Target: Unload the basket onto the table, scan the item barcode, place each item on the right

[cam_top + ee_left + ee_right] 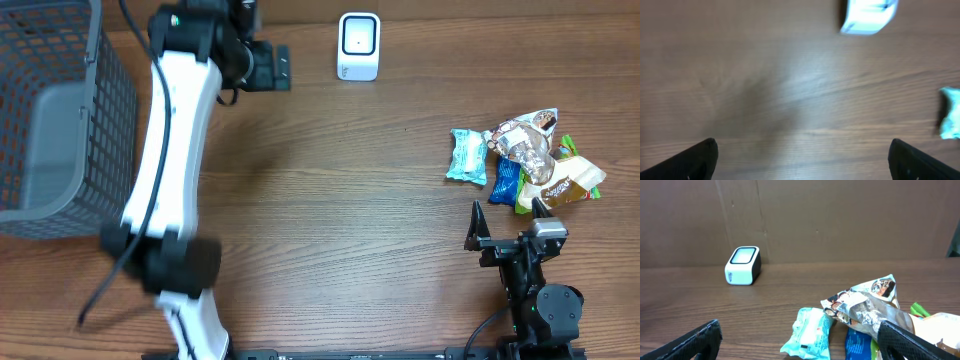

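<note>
Near edge, right side: right end effector [507,214] sits low over the wooden tabletop [330,200], fingers spread wide apart, nothing between them. Just beyond it lies the pile of snack packets [535,165], overlapping: crumpled foil packet [525,142] on top, dark blue packet [507,183] under it, tan packet [572,185] at the right. Pale-blue packet [467,155] lies flat at the pile's left edge, touching it. Further back, left arm reaches across; left end effector [802,146] hangs above bare wood, fingers wide apart, empty. White barcode scanner [358,45] stands at the far edge, near that end effector and well apart from the packets. Grey wire basket [60,60] occupies the far left corner.
</note>
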Controlling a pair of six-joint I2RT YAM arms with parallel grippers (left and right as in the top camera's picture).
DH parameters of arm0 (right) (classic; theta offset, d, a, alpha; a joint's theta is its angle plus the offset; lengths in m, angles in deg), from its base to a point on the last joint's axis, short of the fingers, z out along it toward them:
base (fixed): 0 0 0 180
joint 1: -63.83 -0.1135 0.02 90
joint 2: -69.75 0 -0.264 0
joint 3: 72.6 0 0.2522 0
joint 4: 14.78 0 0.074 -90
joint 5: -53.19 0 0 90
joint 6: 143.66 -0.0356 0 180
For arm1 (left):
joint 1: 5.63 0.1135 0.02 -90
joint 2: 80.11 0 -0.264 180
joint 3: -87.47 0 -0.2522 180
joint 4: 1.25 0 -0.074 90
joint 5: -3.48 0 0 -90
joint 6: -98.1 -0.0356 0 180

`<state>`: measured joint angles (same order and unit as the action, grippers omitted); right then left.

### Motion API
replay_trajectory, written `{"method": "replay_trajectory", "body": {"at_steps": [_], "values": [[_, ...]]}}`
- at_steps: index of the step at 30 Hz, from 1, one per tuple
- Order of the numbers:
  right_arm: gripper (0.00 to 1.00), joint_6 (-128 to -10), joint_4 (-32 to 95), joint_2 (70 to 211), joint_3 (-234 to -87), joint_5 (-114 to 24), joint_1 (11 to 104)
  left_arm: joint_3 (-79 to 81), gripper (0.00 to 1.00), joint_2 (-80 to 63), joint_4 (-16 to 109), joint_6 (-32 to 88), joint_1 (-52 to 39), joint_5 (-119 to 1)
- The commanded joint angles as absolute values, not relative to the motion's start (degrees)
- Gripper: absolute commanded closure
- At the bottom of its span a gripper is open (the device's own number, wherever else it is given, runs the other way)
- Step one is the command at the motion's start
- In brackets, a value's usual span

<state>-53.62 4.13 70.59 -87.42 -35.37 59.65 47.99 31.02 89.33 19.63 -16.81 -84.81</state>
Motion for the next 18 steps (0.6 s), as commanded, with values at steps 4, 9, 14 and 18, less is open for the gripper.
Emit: {"method": "replay_trajectory", "body": {"at_steps": [4,9,14,18], "values": [[0.0,-53.2,3.7,69.9,-86.8,-35.6,59.3,25.9,0.0,8.2,71.7,10.4,-16.9,-91.2],[0.0,-53.2,3.7,69.9,-86.8,-35.6,59.3,6.8,0.0,-6.0,55.6,-0.2,-12.4,-79.8],[0.0,-53.2,3.7,69.9,-86.8,-35.6,59.3,-12.4,0.0,-20.3,42.2,-2.7,-7.4,-75.0],[0.0,-53.2,3.7,69.9,-86.8,-35.6,59.3,-26.9,0.0,-32.5,33.6,-6.8,-7.1,-75.5]]}}
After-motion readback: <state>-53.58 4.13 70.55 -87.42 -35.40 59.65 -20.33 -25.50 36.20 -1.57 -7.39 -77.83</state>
